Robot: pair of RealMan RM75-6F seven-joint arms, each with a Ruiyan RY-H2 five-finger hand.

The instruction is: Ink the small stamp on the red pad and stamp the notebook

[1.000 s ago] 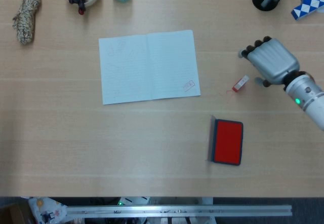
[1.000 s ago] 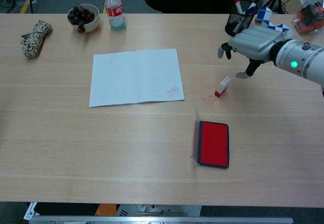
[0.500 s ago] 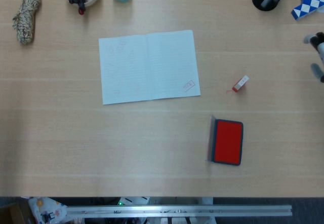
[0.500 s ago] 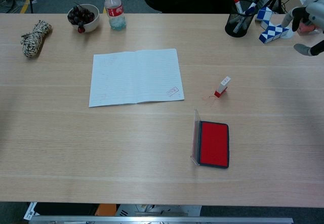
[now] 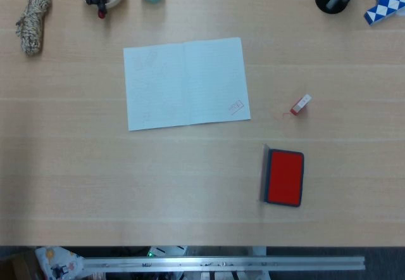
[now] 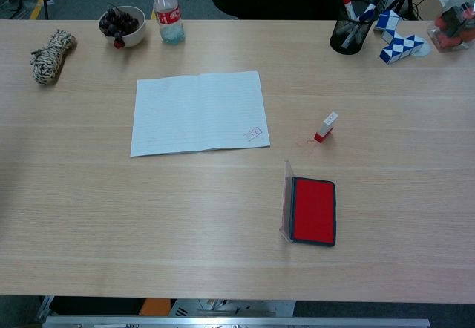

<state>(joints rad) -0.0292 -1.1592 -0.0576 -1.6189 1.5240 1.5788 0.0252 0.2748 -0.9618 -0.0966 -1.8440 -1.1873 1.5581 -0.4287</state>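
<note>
Hands are now showing in neither view, the right one having withdrawn off the right edge, so its fingers cannot be judged, leaving the small stamp (image 5: 300, 104) lying on the bench (image 5: 190, 185) between the notebook (image 5: 186, 82) and red pad (image 5: 284, 177), apparently finished.

The notebook (image 5: 185, 83) lay open and flat on the bench, a little above the middle of the frame. Its pages were pale blue, and a small red stamp mark (image 5: 235, 107) sat in the lower right corner. The small stamp (image 5: 300, 104), white with a red end, rested right of the notebook. The red pad (image 5: 283, 177) lay open below the stamp, its clear lid (image 6: 285, 200) standing up on the left side.
</note>
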